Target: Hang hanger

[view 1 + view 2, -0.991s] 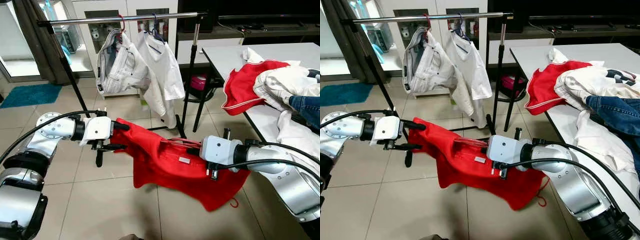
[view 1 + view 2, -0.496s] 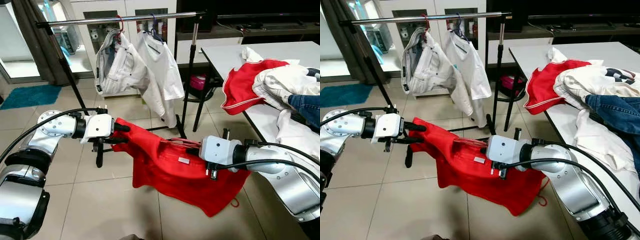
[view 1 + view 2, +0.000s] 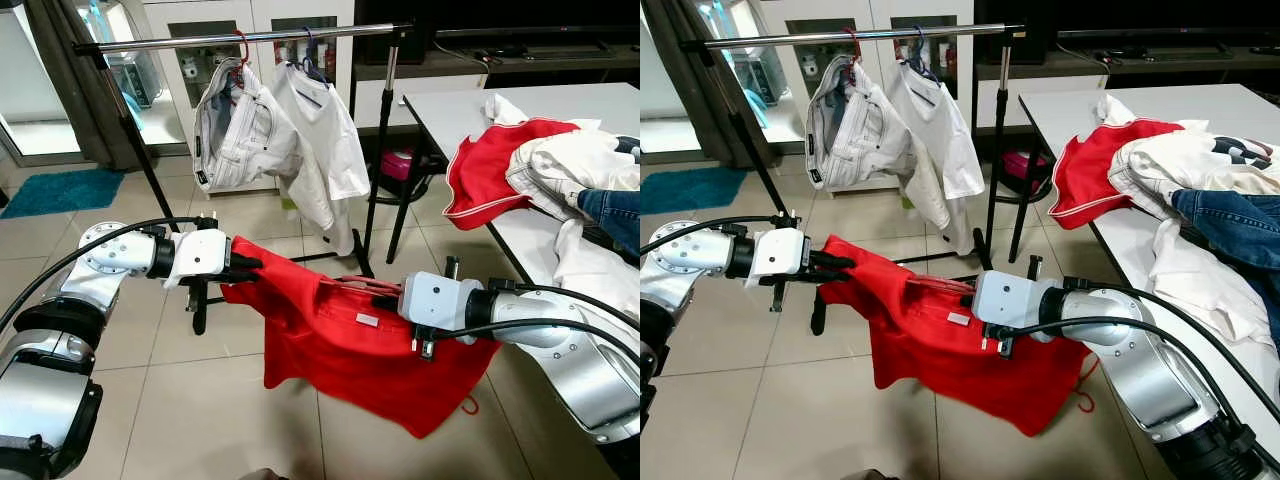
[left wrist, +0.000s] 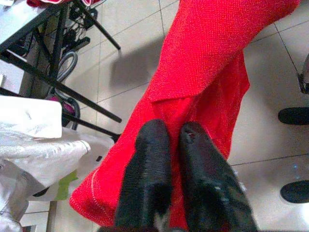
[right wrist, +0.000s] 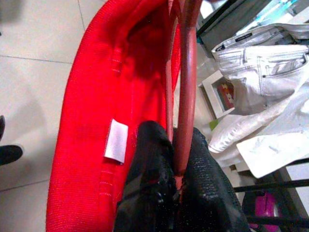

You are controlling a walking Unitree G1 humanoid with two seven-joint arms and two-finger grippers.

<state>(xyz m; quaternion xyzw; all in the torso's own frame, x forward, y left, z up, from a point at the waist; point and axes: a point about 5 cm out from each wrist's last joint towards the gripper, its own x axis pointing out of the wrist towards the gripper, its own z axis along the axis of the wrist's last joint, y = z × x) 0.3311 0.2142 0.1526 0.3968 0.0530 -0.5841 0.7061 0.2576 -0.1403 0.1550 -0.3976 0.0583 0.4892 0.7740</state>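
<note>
The left end effector (image 3: 246,268) is clenched on one edge of a red garment (image 3: 340,340), while the right end effector (image 5: 175,145) grasps a red hanger (image 5: 186,87) inside it. The garment hangs stretched between them above the tiled floor (image 3: 200,400), near the clothes rail (image 3: 240,38) and the desk (image 3: 470,115).

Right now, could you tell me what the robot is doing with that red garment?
The robot holds a red shirt stretched between its arms above the floor. The left end effector pinches one edge of the fabric, and the right end effector grips a red hanger inside the collar. The clothes rack ahead already carries two white garments.
</note>
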